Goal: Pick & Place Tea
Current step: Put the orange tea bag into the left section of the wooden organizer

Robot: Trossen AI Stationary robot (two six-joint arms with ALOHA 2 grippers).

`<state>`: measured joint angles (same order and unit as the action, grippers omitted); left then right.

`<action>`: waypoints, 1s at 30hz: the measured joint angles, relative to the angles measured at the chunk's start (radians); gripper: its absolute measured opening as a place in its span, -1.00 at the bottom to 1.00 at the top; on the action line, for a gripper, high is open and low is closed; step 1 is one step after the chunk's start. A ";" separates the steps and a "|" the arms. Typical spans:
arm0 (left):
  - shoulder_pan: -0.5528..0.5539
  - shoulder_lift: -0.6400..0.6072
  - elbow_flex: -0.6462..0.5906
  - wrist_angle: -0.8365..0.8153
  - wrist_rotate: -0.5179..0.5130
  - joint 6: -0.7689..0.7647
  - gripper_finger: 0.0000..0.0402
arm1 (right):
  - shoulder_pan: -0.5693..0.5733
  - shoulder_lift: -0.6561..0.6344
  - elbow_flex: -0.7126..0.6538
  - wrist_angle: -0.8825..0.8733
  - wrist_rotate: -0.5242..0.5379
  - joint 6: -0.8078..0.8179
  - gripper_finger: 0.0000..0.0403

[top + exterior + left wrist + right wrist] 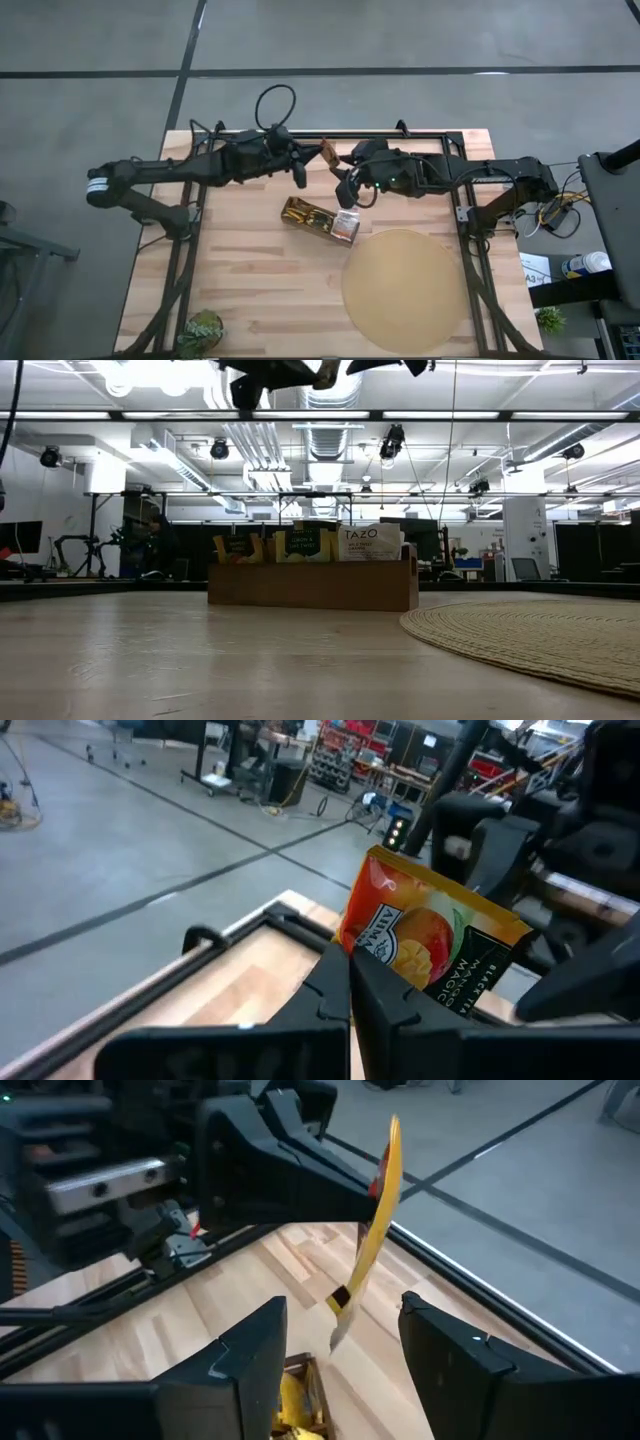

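Note:
An orange-red tea sachet with a mango picture hangs high above the table, and my left gripper is shut on it. In the high view the sachet sits between the two arms, above the table's far middle. My right gripper stands open just short of the sachet, which shows edge-on, and its fingers touch nothing. A brown wooden box rests on the table below. Several sachets stand upright in the box. My left gripper pinches the sachet's lower corner between its two fingers. The fingers lie about level and come from the table's left side. The sachet stands on edge beyond the fingertips, slightly tilted and lifted well clear of the table and the box.
A big round tan mat lies on the table's near right part. A small green plant stands at the near left corner. Black frame rails run along the far edge and both sides.

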<state>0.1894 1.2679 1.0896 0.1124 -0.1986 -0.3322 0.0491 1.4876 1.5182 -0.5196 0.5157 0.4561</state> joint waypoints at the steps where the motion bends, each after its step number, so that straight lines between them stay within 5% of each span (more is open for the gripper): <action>1: 0.000 0.012 0.020 0.002 0.000 0.008 -1.00 | -0.003 0.000 0.000 0.000 0.000 0.000 -0.05; 9: 0.000 0.092 0.141 -0.005 0.052 0.055 -1.00 | -0.013 0.000 0.000 0.000 0.000 -0.004 -0.10; 16: 0.000 0.095 0.151 -0.043 0.053 0.053 -1.00 | -0.013 -0.013 0.000 -0.007 0.004 -0.027 -0.87; 24: -0.001 0.086 0.150 -0.056 0.046 0.069 -0.94 | -0.020 -0.022 0.000 -0.017 -0.026 -0.060 -0.96; 30: 0.002 0.071 0.148 -0.058 0.003 0.062 -0.57 | -0.024 -0.026 0.000 -0.028 -0.076 -0.058 -0.96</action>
<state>0.1917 1.3392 1.2377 0.0540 -0.1960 -0.2705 0.0252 1.4616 1.5181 -0.5474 0.4400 0.3977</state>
